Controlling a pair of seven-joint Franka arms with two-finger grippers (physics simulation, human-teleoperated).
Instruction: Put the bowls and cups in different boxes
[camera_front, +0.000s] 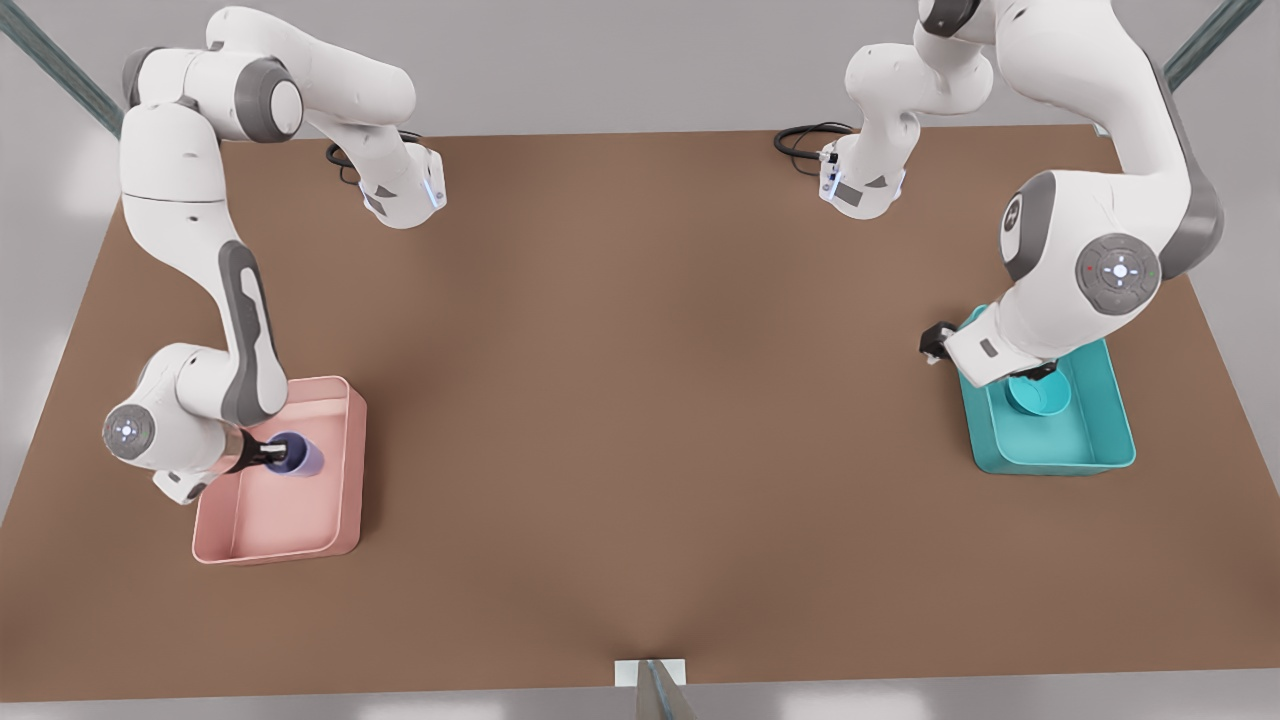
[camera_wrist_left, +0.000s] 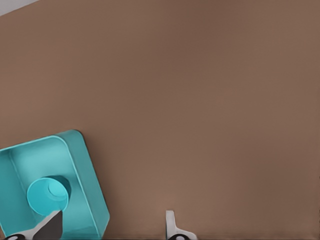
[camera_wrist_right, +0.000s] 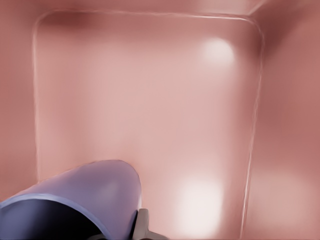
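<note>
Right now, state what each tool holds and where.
Right tool grips the lavender cup by its rim, over the pink box. Left tool, open above the teal bowl, holds nothing.

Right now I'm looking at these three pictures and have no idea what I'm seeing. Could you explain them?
These are computer-rendered pictures of two white robot arms working over a brown table. Each arm ends in two fingers that pinch things.

The wide picture comes from a camera looking down on the whole scene. The other two come from small cameras on the arms' wrists, so they look along the fingers.

On the front view's left, the right gripper is pinching the rim of a small lavender tapered cup, held tilted over a pale pink rectangular plastic box.

On the front view's right, the left gripper hovers with its fingers apart over a teal rectangular plastic box. A small round teal bowl sits inside that box.
</note>
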